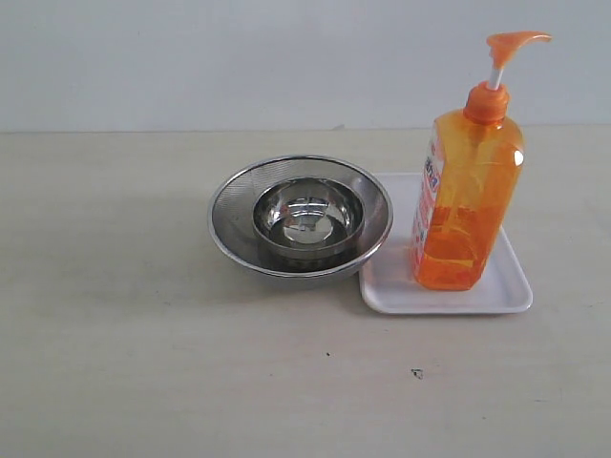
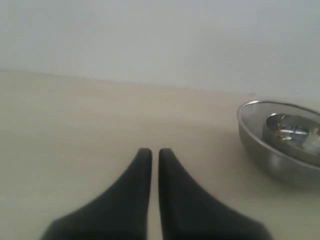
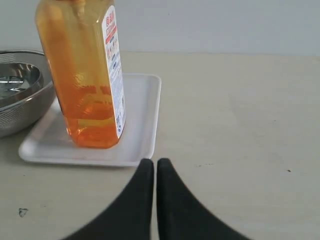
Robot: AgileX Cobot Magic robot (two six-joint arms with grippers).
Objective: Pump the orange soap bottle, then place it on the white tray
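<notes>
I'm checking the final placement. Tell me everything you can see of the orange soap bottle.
The orange soap bottle is tall, translucent orange plastic, with liquid filling roughly its lower half. An orange pump head sits raised on a white stem. A white-and-red printed label runs down one side. It stands upright on the white tray, touching only the tray, beside but apart from the steel bowl.

The exterior camera looks down across the table toward the wall. Both wrist cameras sit low, close; all three share the steel bowl.
</notes>
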